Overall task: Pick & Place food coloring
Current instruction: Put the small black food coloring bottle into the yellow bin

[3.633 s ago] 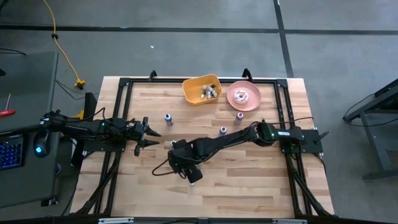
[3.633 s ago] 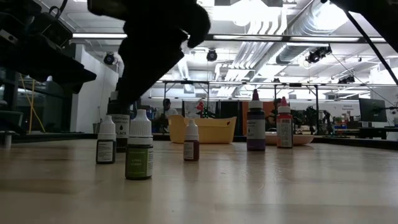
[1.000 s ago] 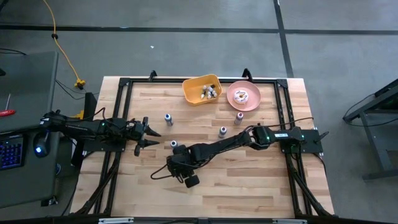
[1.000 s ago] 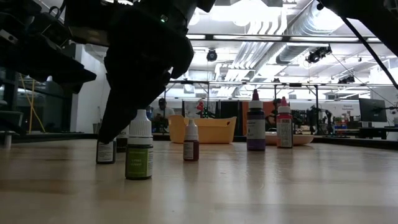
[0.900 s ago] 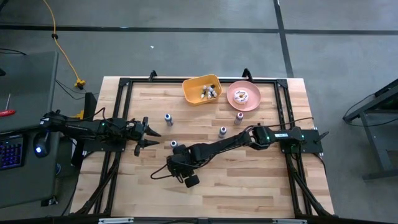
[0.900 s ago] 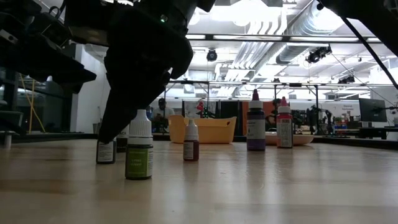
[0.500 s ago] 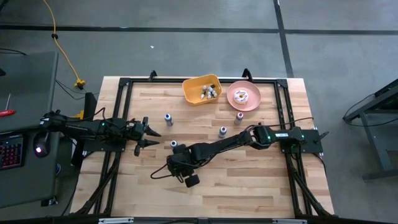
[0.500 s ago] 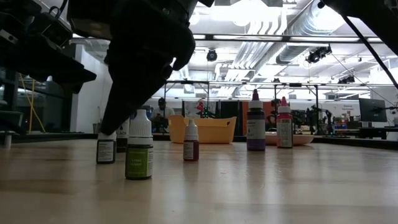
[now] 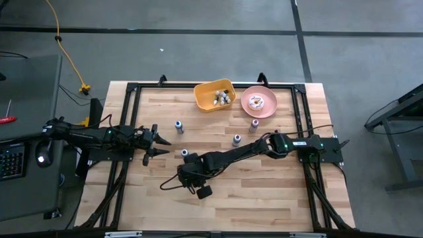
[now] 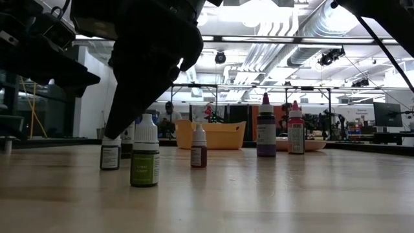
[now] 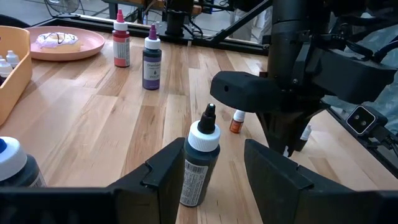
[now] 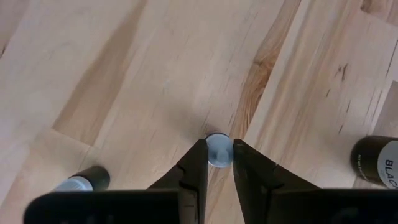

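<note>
One small white-capped food coloring bottle (image 12: 217,150) stands on the wooden table (image 9: 277,198) near its middle, pinched at the cap between the right gripper (image 12: 217,163) fingers. Nearby stand a black-labelled bottle (image 12: 377,159) and a green-labelled bottle (image 10: 145,152), while the left gripper (image 9: 160,141) waits spread apart at the table's left

My tabletop (image 9: 277,192) is pale wooden planks inside a black frame. Along its far edge sit a yellow tub (image 9: 213,94) holding small bottles and, just beside it, a pink plate (image 9: 259,102) with a doughnut. Food coloring bottles stand upright on the bare wood: a red-capped one (image 9: 254,124) near the plate, a purple one (image 9: 236,139), a blue-capped one (image 9: 178,126), a black one (image 9: 185,154), a green-labelled one (image 10: 145,151) nearest the low camera and a small brown one (image 10: 199,147).
</note>
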Controlling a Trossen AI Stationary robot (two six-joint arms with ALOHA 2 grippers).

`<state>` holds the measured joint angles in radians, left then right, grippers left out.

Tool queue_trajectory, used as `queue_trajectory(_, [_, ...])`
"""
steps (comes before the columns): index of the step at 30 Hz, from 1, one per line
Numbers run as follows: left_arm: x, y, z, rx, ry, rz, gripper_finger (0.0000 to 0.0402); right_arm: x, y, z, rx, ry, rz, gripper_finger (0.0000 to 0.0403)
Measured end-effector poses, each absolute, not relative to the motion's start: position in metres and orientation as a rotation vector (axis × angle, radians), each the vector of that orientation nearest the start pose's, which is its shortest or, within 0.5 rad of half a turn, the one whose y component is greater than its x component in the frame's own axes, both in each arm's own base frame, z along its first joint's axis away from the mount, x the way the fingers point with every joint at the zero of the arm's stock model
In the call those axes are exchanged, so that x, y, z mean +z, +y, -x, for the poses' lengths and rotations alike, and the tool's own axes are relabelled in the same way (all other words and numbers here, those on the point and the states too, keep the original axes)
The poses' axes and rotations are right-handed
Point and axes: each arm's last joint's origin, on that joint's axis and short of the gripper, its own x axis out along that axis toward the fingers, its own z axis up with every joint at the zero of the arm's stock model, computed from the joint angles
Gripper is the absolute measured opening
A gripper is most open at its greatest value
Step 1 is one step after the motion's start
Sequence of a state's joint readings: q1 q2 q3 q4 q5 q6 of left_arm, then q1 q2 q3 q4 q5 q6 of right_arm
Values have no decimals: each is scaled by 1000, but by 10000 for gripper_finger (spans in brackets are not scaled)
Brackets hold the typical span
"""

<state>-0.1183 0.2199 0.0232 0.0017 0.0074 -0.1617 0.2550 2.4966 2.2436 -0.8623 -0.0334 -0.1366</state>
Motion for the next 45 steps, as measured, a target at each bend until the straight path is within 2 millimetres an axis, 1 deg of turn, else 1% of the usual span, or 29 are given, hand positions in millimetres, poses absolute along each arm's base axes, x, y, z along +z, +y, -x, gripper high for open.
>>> queue_trajectory(4, [153,-13,-108,-109,204,150,163,176,133,-507,336,1108,238,48])
queue_trajectory(7, [153,-13,-108,-109,205,150,163,188,134,-508,324,1102,216,48])
queue_trajectory(10, [153,-13,-108,-109,205,150,163,204,131,-506,308,1105,192,48])
queue_trajectory(18, [153,-13,-108,-109,204,150,163,251,123,-488,285,1093,79,47])
queue_trajectory(24, [153,-13,-108,-109,204,150,163,295,110,-469,232,1053,41,45])
queue_trajectory(28, [153,-13,-108,-109,205,150,163,323,94,-455,154,1023,54,46])
queue_trajectory(32, [153,-13,-108,-109,204,150,163,349,73,-439,62,1006,68,46])
queue_trajectory(40, [153,-13,-108,-109,205,150,163,387,14,-414,-123,959,51,47])
queue_trajectory(45, [153,-13,-108,-109,205,150,163,403,-26,-402,-199,917,18,44])
